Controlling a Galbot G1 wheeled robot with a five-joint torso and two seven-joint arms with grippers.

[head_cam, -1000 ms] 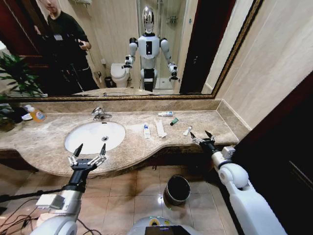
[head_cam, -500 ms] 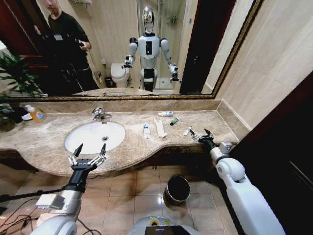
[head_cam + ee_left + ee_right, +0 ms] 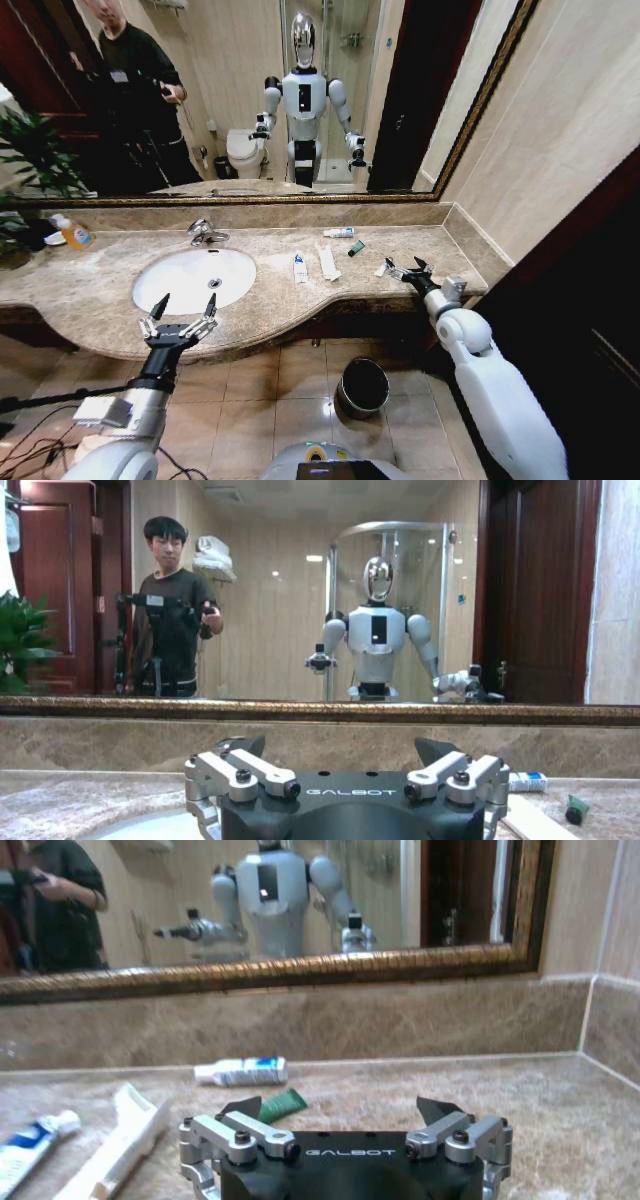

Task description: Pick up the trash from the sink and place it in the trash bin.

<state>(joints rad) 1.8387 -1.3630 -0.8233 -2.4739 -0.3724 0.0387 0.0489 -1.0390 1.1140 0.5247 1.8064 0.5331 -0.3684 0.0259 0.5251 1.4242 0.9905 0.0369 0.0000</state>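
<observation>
I see the trash on the counter right of the white oval sink [image 3: 193,278]: a blue-marked tube [image 3: 299,267], a long wrapper [image 3: 329,262], a green piece [image 3: 356,248]; the dark round trash bin [image 3: 362,388] stands below the counter's front edge

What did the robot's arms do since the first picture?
The right gripper, fingers open, slid forward over the counter toward the small white tube. It holds nothing. The left gripper stayed by the sink; the trash didn't move.

Right pincer [image 3: 404,267], jaws apart, hangs beside a small tube [image 3: 382,268] on the counter [image 3: 100,290].
</observation>
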